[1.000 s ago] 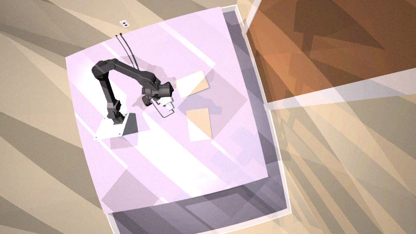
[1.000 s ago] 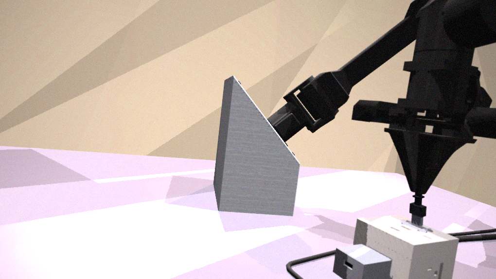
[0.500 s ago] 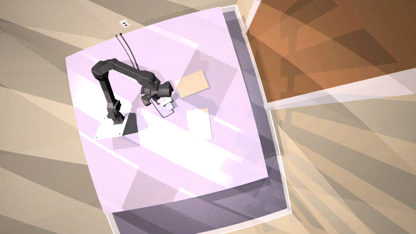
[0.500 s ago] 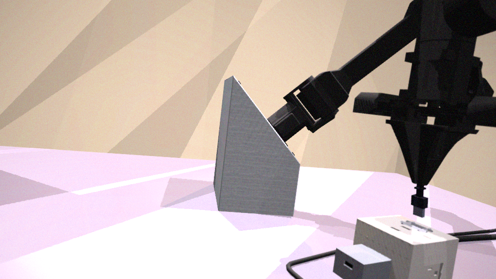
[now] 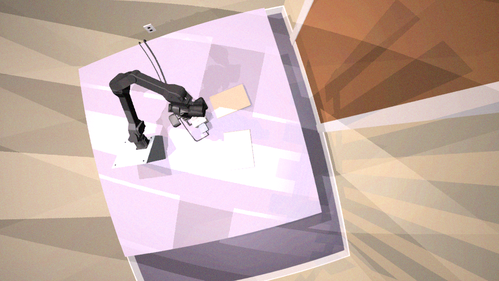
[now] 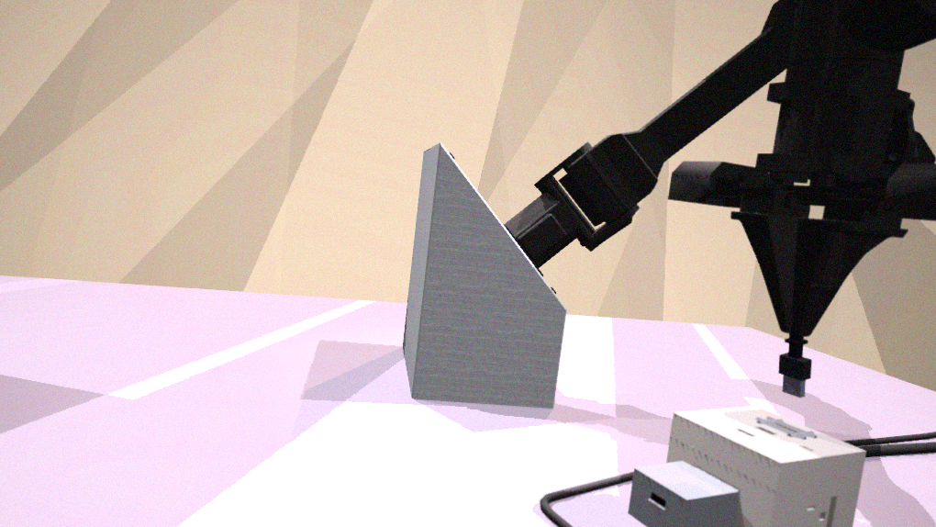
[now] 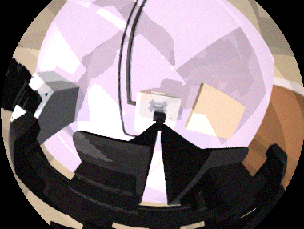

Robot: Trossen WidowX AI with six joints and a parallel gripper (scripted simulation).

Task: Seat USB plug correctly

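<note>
Gripper [image 5: 190,120] [image 6: 794,337] [image 7: 158,127] grips the USB plug [image 6: 794,375] [image 7: 159,116], its metal tip above the power cube [image 6: 726,437] [image 7: 144,116] visible in the exterior view.

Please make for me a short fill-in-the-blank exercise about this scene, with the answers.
The hand is closed on the USB ____.
The metal tip of what it holds points ____.
That tip hangs ____ the power cube, not touching it.
The arm's wedge-shaped base is coloured ____.

Missing words: plug; down; above; grey
</note>
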